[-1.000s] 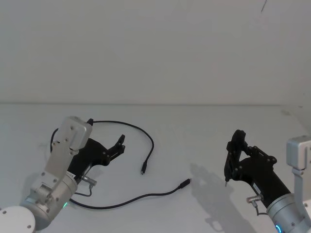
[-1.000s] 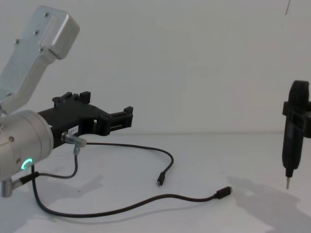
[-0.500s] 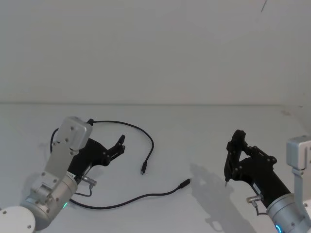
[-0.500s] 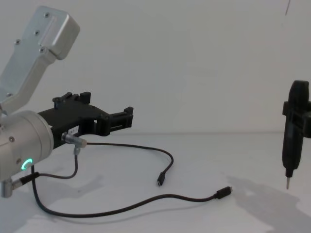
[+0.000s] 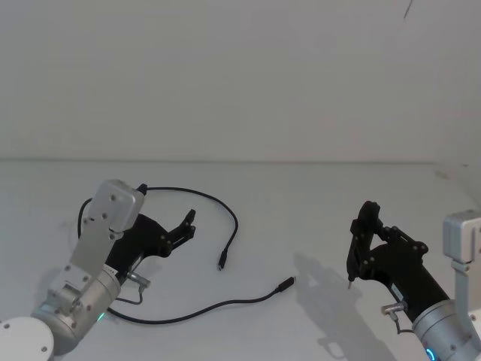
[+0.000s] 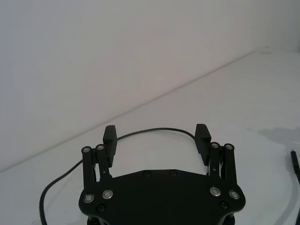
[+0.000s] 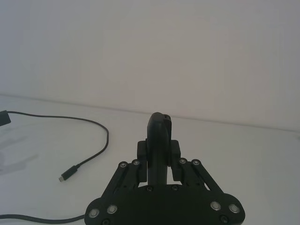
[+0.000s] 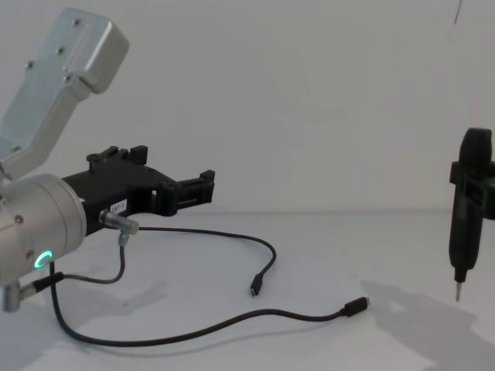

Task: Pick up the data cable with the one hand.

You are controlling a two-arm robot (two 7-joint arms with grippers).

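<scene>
Left end effector (image 5: 188,223) wide open, empty; data cable (image 5: 225,302) beneath it untouched, so you've the whole grab left. Right end effector (image 5: 352,271) parked, closed.

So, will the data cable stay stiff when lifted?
Probably floppy: the data cable lies in loose curves near the open left gripper, so its ends would likely droop. Being thin, it seems light. The small plugs may swing.
</scene>
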